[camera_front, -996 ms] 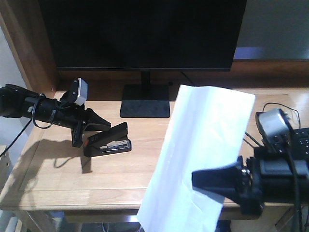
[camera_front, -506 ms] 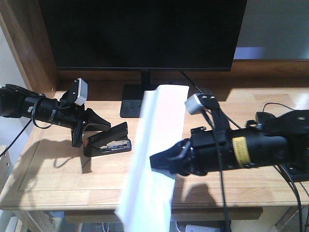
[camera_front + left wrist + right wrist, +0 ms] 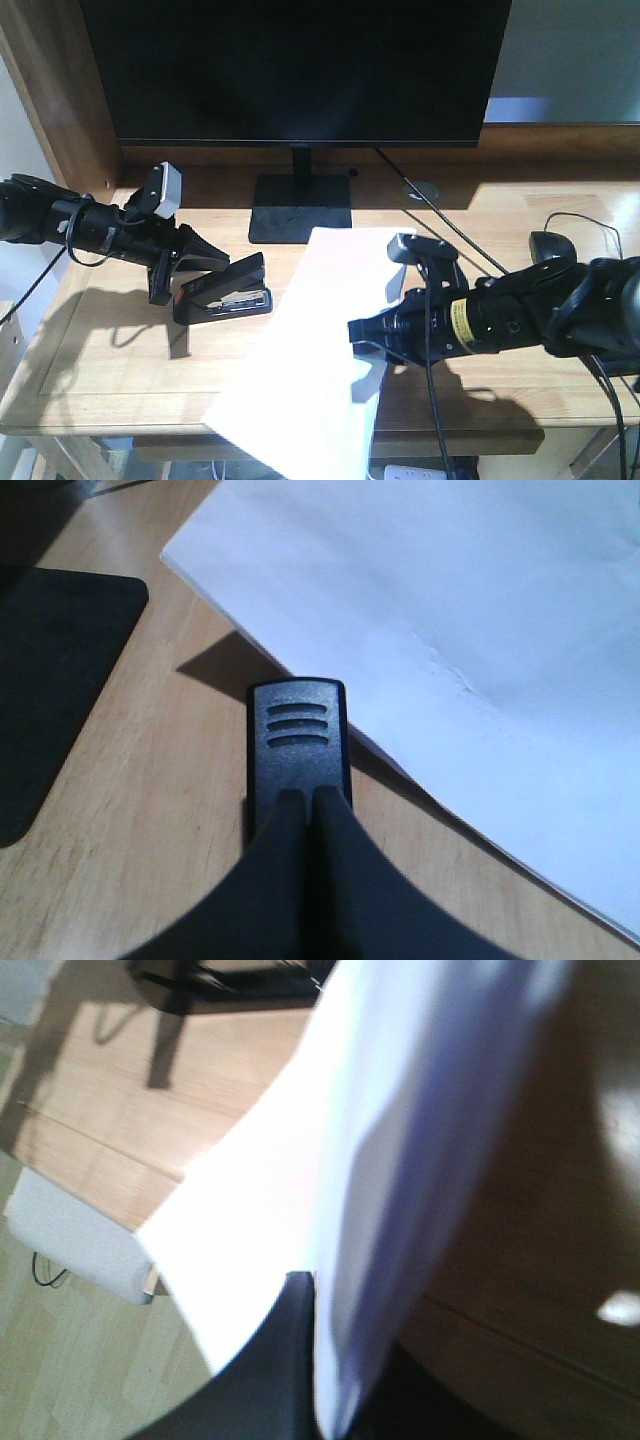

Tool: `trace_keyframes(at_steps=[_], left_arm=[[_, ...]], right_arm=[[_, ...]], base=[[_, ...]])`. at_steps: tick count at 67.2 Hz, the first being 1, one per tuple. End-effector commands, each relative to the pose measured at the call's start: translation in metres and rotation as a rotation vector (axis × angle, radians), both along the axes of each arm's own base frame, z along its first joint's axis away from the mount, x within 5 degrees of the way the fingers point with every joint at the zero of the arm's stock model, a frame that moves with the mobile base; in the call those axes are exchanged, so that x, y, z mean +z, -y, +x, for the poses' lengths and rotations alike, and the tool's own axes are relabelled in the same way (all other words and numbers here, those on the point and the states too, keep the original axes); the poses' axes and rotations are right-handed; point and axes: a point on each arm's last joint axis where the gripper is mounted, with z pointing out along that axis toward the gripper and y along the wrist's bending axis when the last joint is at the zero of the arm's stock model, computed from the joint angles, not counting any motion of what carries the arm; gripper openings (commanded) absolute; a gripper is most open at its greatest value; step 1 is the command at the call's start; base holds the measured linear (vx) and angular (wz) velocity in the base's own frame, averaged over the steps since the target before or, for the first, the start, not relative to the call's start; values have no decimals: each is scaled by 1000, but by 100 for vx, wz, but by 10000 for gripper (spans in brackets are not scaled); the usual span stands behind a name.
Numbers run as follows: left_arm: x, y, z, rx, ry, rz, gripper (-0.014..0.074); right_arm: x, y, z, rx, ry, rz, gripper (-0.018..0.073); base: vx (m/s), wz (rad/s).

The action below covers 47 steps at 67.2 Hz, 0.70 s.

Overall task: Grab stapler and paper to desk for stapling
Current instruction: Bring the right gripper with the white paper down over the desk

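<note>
Across the surface (image 3: 120, 370), the paper (image 3: 310, 350) now lies lower and flatter, right of the stapler (image 3: 228, 295), pinched by the right end effector (image 3: 368, 336). The left end effector (image 3: 224, 262) stays pressed together against the unmoved stapler.

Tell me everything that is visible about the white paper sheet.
The paper is a plain white sheet, blank, with a faint crease. The right gripper pinches one side edge. It slants over the desk, top edge near the monitor stand, lower corner hanging past the desk's front edge.
</note>
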Motion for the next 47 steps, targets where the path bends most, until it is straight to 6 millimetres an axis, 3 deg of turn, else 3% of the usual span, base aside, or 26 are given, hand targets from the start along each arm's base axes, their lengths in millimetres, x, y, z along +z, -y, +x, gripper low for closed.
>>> trace_keyframes(at_steps=[1,23,47], left_arm=[[38,6,0,-10,73,-73,-8],[38,6,0,-10,73,-73,-8],[38,6,0,-10,73,-73,-8]], right_arm=[[10,0,7,-3,48,-4,-5],[11,1,16,-42,82,-28,-5],[-4,-5,29,-62,22,-18,-5]], base=[[0,0],[0,0],[0,0]])
